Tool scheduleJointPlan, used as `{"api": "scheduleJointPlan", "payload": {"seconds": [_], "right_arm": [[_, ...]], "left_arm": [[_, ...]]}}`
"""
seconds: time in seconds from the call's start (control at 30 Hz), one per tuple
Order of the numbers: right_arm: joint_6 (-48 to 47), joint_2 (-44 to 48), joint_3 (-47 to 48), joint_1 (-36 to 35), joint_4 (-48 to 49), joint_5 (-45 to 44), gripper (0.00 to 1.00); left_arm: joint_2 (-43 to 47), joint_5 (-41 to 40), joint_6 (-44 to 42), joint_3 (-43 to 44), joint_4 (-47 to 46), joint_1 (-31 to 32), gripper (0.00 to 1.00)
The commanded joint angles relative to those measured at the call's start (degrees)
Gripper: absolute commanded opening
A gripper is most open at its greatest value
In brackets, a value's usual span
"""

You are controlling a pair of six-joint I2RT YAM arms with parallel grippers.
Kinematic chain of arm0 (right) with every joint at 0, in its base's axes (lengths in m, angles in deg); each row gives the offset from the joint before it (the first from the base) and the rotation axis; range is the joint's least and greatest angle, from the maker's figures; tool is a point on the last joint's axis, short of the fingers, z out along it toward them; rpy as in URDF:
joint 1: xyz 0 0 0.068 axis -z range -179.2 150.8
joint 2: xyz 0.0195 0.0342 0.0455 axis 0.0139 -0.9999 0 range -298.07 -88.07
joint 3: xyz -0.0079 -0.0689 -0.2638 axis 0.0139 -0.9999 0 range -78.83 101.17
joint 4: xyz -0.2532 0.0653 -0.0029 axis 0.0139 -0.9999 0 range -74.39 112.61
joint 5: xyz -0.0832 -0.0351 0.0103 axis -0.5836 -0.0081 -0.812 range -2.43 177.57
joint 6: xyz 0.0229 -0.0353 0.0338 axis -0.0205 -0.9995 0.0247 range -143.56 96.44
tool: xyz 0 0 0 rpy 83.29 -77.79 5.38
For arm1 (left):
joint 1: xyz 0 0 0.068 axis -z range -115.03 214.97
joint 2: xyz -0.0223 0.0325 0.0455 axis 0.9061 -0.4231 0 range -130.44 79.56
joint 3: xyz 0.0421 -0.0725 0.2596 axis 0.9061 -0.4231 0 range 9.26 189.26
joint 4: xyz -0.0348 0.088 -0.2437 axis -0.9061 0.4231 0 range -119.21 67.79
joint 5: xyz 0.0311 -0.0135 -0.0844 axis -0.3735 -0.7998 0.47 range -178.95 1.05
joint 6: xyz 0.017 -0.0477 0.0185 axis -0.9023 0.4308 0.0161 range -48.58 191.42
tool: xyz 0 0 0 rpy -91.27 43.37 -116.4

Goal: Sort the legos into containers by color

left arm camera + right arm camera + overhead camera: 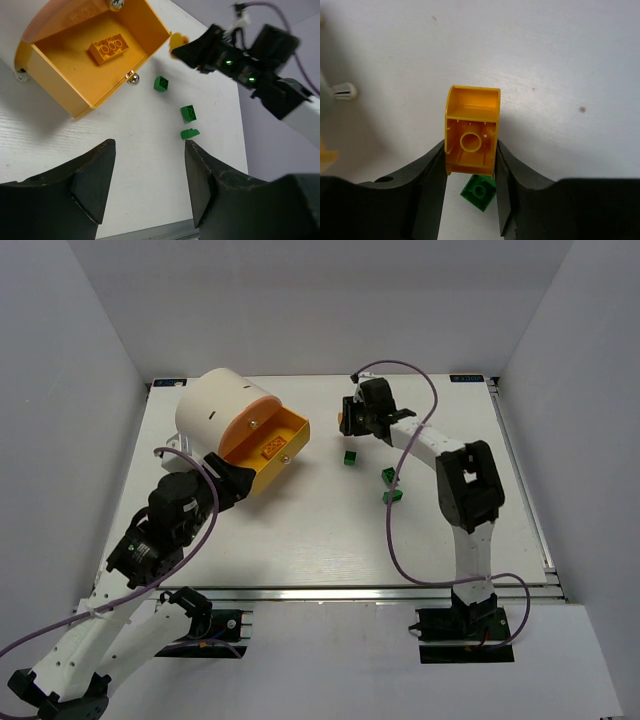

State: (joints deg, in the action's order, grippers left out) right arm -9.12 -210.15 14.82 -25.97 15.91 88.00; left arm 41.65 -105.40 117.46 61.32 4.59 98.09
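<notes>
The right claw (470,152) clamps an orange-yellow lego (472,107) just beside the open yellow drawer (296,432); the left claw (149,165) gapes empty on its near side. Next: carry the lego over that drawer, then release.

Table (300,550): white, faintly grained top, metal rail (350,592) along its near edge; a few small dark specks show beyond the right pincer (470,147). A cream drum (215,405) lies on its side on the top, just beyond the left pincer (149,150), with its yellow drawer (290,435) pulled out over the surface. Loose on bare table: one green lego (351,457) just nearside of the right pincer, seen between its fingers; a second green lego (388,476) and a third green lego (392,496) near each other, further back along that arm. All three lie ahead and right of the left pincer, apart from the drawer.
</notes>
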Motion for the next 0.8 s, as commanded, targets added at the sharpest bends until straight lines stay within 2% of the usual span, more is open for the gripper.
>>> {"api": "scheduleJointPlan", "payload": {"seconds": [0.0, 0.07, 0.1, 0.3, 0.4, 0.63, 0.77], "right_arm": [[-12.7, 11.0, -5.6, 0.5, 16.3, 6.8, 0.0], [-16.7, 15.2, -7.2, 0.3, 17.4, 10.9, 0.0], [-17.6, 17.3, -8.2, 0.6, 17.7, 15.9, 0.0], [-22.2, 19.2, -7.3, -0.7, 15.0, 37.8, 0.0], [-21.6, 17.2, -4.1, -2.3, 14.3, 41.4, 0.0], [-26.2, 12.8, 4.3, -7.2, 11.5, 41.9, 0.0], [-28.0, 9.9, 9.3, -9.5, 8.2, 40.7, 0.13]], "left_arm": [[1.1, 2.3, 2.2, -2.2, -3.0, 0.2, 0.67], [1.3, 3.2, 3.1, -4.1, -3.7, 0.2, 0.67], [1.4, 3.4, 3.3, -4.6, -4.3, 0.2, 0.67], [2.5, 3.1, 4.1, -7.0, -5.0, 0.2, 0.67], [3.3, 3.3, 4.9, -8.7, -5.1, 0.2, 0.67], [5.2, 4.6, 7.7, -12.4, -5.7, 0.7, 0.67], [5.8, 4.4, 8.2, -13.1, -5.2, 0.7, 0.67]]}}
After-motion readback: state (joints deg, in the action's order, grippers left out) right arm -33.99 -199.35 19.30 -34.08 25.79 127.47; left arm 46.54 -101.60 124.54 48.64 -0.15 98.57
